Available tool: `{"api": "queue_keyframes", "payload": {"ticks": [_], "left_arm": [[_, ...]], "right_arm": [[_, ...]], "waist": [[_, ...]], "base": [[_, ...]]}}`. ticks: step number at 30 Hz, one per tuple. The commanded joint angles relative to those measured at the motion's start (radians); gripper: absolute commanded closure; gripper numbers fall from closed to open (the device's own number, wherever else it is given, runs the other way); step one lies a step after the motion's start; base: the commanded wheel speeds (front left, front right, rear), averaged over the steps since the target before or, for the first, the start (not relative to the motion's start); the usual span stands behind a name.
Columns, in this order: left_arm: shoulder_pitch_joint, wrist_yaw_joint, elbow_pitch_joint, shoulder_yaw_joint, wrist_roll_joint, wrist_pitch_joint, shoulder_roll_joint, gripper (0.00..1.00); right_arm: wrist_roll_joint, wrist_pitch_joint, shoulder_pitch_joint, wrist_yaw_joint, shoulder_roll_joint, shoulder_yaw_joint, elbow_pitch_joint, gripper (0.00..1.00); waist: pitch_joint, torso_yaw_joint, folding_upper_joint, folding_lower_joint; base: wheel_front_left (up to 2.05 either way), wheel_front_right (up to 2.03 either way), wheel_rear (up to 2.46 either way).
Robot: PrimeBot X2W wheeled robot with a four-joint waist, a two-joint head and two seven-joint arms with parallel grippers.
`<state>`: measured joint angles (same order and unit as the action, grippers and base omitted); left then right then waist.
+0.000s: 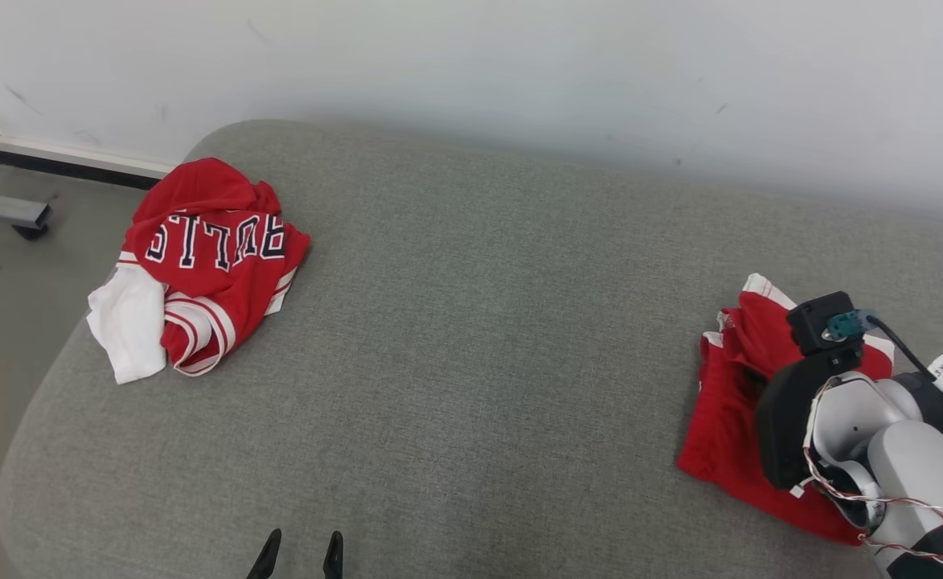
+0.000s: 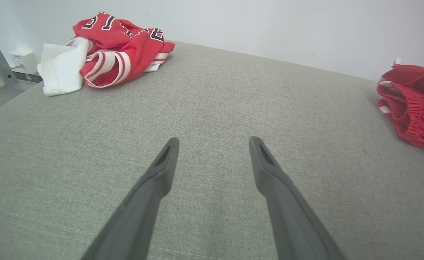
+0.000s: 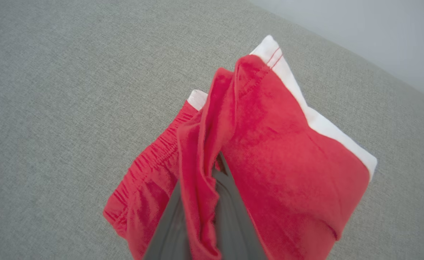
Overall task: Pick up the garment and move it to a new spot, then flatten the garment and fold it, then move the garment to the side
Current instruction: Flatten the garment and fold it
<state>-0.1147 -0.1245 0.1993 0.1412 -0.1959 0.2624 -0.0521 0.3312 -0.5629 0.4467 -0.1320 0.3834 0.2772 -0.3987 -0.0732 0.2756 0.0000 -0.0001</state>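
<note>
The right fingers (image 3: pixel 233 224) are clamped on the red shorts (image 3: pixel 287 159) — these lie far right of the spread left fingers (image 2: pixel 269 177).

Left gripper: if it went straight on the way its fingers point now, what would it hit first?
Most likely the bare grey cushion: the open left gripper points slightly down at it, between the red jersey on the left and the red shorts on the right, touching neither. Depth is unclear.

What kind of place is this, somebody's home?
Hard to say; likely a plain indoor test room. A grey padded bench stands against a bare white wall, with a red jersey and red shorts on it.
</note>
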Motion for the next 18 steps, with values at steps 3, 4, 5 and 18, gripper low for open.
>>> {"api": "queue_keyframes", "payload": {"ticks": [3, 4, 5, 18], "left_arm": [[-0.004, 0.0, -0.002, 0.0, -0.016, 0.003, 0.002, 0.0], [-0.003, 0.0, -0.002, 0.0, -0.016, 0.003, 0.002, 0.0], [-0.002, 0.001, -0.003, 0.0, -0.017, 0.003, 0.002, 0.0], [0.003, 0.008, 0.001, -0.005, -0.017, 0.003, 0.002, 0.0]], "right_arm": [[0.019, 0.024, 0.022, 0.003, -0.01, 0.037, -0.02, 1.0], [0.022, 0.031, 0.029, 0.003, -0.012, 0.045, -0.023, 1.0], [0.026, 0.033, 0.029, 0.003, -0.013, 0.054, -0.03, 1.0], [0.09, 0.047, 0.041, 0.003, -0.022, 0.116, -0.068, 0.0]], "waist": [[-0.003, 0.011, 0.0, 0.0001], [-0.003, 0.013, 0.0, 0.0001], [-0.003, 0.013, 0.0, 0.0001], [0.008, -0.002, 0.0, 0.0001]], "base": [[0.0, 0.0, 0.0], [0.0, 0.0, 0.0], [0.0, 0.0, 0.0], [0.0, 0.0, 0.0]]}}
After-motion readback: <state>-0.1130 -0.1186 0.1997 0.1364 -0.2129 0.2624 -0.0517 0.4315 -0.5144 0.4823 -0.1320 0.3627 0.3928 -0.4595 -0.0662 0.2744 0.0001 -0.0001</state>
